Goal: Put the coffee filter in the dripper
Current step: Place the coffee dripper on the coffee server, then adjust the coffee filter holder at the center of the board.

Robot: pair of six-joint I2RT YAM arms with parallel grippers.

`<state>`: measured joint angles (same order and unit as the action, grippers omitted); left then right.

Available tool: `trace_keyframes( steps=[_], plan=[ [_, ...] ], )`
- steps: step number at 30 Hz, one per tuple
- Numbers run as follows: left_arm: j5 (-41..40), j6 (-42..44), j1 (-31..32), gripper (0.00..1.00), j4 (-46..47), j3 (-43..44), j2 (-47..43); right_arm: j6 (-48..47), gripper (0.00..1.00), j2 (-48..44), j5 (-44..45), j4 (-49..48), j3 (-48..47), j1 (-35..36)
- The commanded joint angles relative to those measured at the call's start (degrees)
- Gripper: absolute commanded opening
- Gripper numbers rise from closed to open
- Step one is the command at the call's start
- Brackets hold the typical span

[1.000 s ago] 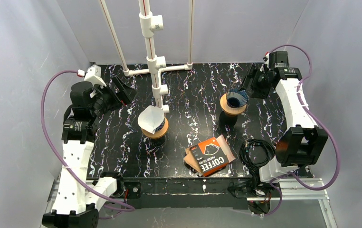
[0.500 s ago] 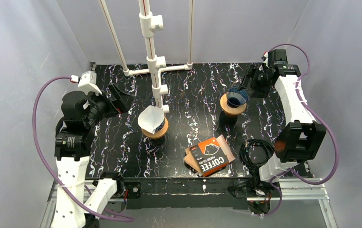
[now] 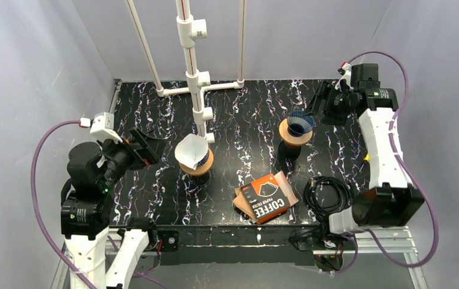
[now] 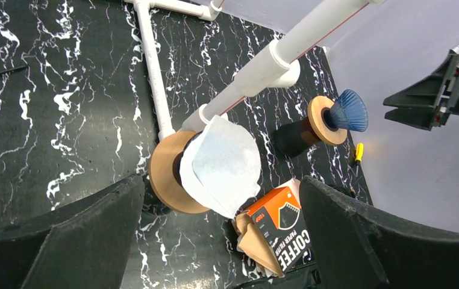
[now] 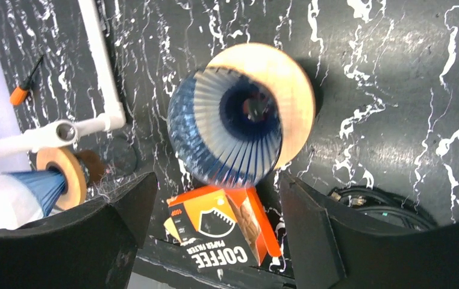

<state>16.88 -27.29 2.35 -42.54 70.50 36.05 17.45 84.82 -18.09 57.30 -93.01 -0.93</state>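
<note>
The white coffee filter (image 3: 188, 150) sits in the dripper (image 3: 202, 166) just in front of the left gripper (image 3: 152, 146), whose fingers are spread wide. The right gripper (image 3: 318, 103) is spread wide too, right beside the other dripper (image 3: 300, 124), whose blue ribs show inside.

Coffee filter (image 4: 224, 165): thin matt white paper. Dripper (image 5: 215, 144): ribbed blue plastic, wood collar (image 5: 290, 90). Table (image 3: 245, 120): glossy black marble-look. Box (image 3: 269, 200): printed cardboard.

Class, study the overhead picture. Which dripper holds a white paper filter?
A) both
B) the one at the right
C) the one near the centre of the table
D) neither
C: the white filter sits in the centre dripper, while the right dripper shows only its bare ribs inside.
</note>
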Motion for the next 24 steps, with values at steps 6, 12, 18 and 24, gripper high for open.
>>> trace_keyframes(
  steps=[6,12,18,24],
  plan=[
    [4.5,0.8,-0.2,0.99,-11.0,0.2,-2.8,-0.6,0.86,-15.7,-4.2,9.0,10.7,3.7],
    [9.6,5.7,-0.3,0.99,-22.3,5.3,-0.6,2.6,0.86,-23.3,-5.7,12.9,17.3,6.6],
    [18.9,8.2,-0.3,0.99,-27.2,6.6,3.9,1.2,0.86,-27.4,-7.3,17.4,22.9,7.2],
    [21.7,10.3,-0.3,0.99,-28.3,9.1,6.7,-1.1,0.86,-29.4,-8.6,17.5,29.1,7.3]
  ],
)
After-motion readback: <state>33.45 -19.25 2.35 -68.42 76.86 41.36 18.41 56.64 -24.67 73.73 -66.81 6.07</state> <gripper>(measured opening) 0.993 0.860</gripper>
